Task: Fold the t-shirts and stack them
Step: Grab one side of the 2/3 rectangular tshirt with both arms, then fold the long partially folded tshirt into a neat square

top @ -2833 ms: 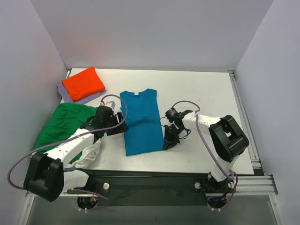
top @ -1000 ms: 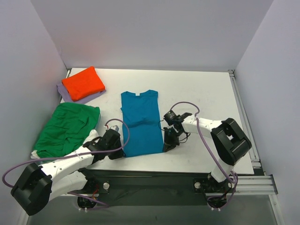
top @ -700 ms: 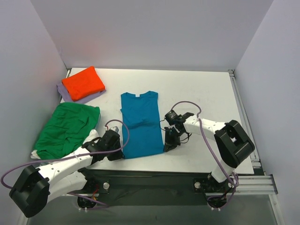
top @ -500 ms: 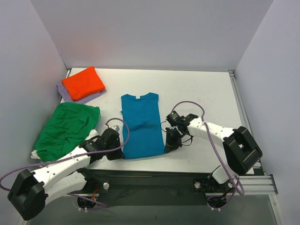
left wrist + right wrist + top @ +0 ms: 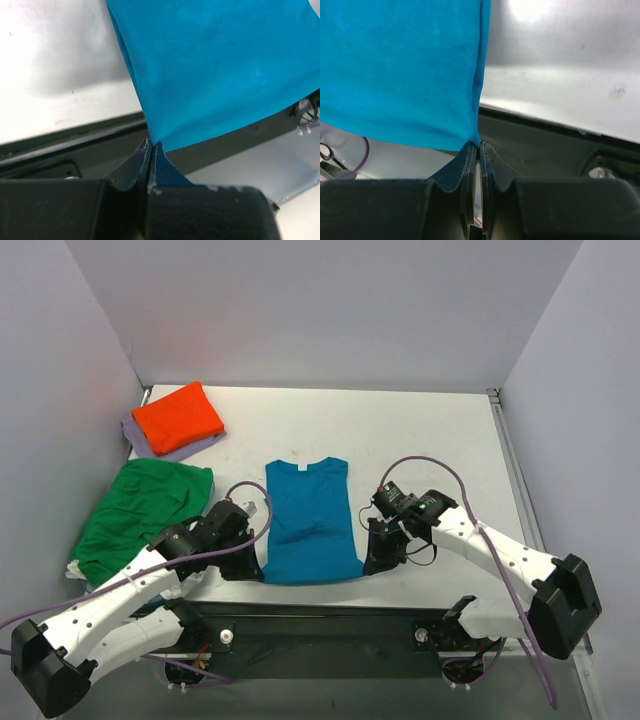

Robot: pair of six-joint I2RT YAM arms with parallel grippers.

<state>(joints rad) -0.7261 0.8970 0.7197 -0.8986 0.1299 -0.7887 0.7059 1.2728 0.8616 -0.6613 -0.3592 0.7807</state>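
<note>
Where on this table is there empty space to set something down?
Bare table lies right of the teal shirt, out to the right edge, and behind its collar. The left is crowded: orange shirt, green shirt.

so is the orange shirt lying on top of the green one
No, the orange t-shirt lies folded on the lavender t-shirt at the far left, apart from the green t-shirt nearer the arms.

Five t-shirts (image 5: 305, 525), two arms (image 5: 110, 602)
</note>
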